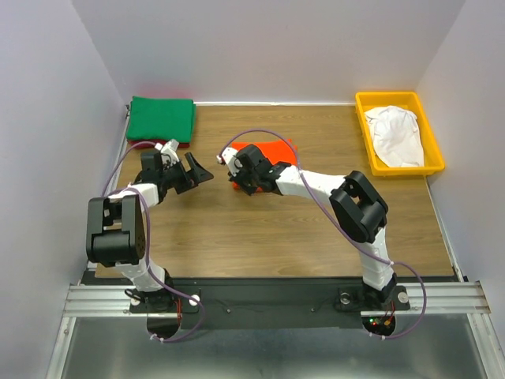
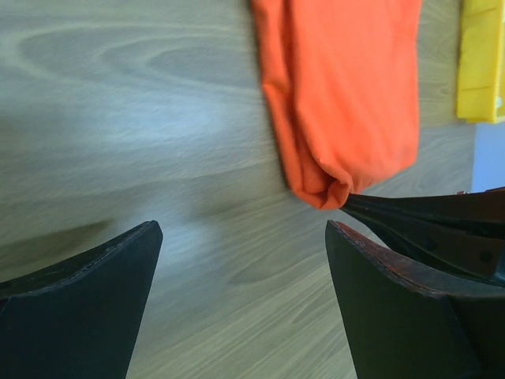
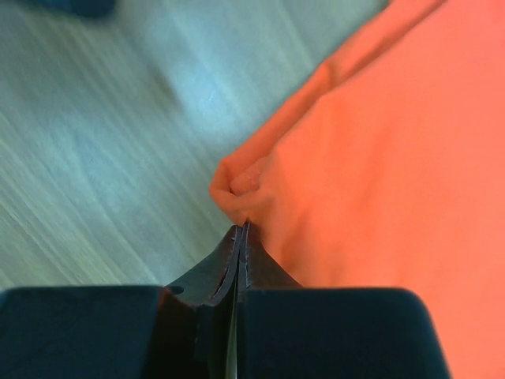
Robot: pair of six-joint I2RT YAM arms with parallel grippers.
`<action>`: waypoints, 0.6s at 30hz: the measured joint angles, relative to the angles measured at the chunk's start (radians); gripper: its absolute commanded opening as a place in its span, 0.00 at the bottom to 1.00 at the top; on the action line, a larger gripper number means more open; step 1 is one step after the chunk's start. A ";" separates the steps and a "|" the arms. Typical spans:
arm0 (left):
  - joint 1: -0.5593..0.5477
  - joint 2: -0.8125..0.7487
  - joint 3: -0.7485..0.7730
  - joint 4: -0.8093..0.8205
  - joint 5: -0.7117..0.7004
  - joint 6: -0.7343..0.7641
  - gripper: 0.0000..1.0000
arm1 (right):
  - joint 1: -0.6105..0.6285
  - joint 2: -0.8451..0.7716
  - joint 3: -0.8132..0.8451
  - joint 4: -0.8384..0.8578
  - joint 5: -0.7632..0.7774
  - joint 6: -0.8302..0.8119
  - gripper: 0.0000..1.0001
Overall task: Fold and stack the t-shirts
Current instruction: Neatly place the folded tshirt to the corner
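Firstly, at the far left corner of the desk (image 1: 260,229) lies the green t-shirt (image 1: 162,118), folded flat, and a thin dark red edge (image 1: 182,144) shows under it; I cannot tell how much cloth is below.

Next to the right comes the left gripper (image 1: 197,172), spread wide and holding nothing. In its wrist view it (image 2: 241,268) hovers over bare wood, with the near end of the orange t-shirt (image 2: 347,87) just ahead of it and a little to one side.

Then the right gripper (image 1: 237,170) is pressed together on the near-left corner of the orange t-shirt (image 1: 272,151). Its own camera shows the gripper (image 3: 239,237) pinching a small bunch of the orange t-shirt (image 3: 379,158).

This shirt is a folded bundle in the middle of the desk, its long axis running roughly from the pinched corner away to the right. The green t-shirt lies to the left and farther back from it; the left arm is nearer to that place. The right arm covers part of the orange cloth, so its whole shape is hidden.

At the far right, the yellow tray (image 1: 398,99) holds the crumpled white t-shirt (image 1: 394,134).
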State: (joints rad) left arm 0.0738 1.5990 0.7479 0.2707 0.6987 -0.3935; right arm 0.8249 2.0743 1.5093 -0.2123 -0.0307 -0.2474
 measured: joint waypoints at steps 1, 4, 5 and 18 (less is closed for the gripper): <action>-0.019 0.004 0.000 0.029 0.000 -0.020 0.97 | -0.003 -0.005 0.007 0.000 -0.009 0.004 0.01; -0.071 0.024 0.000 0.122 -0.005 -0.088 0.97 | -0.018 -0.015 0.023 0.001 -0.030 0.013 0.01; -0.092 0.040 0.000 0.159 -0.008 -0.113 0.97 | -0.020 -0.017 0.026 0.001 -0.035 0.016 0.01; -0.230 0.261 0.029 0.443 -0.038 -0.419 0.97 | -0.028 -0.022 0.027 -0.001 -0.097 0.040 0.00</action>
State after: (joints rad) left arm -0.1558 1.8599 0.7769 0.7136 0.6605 -0.8127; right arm 0.7971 2.0521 1.5364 -0.2131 -0.1280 -0.2077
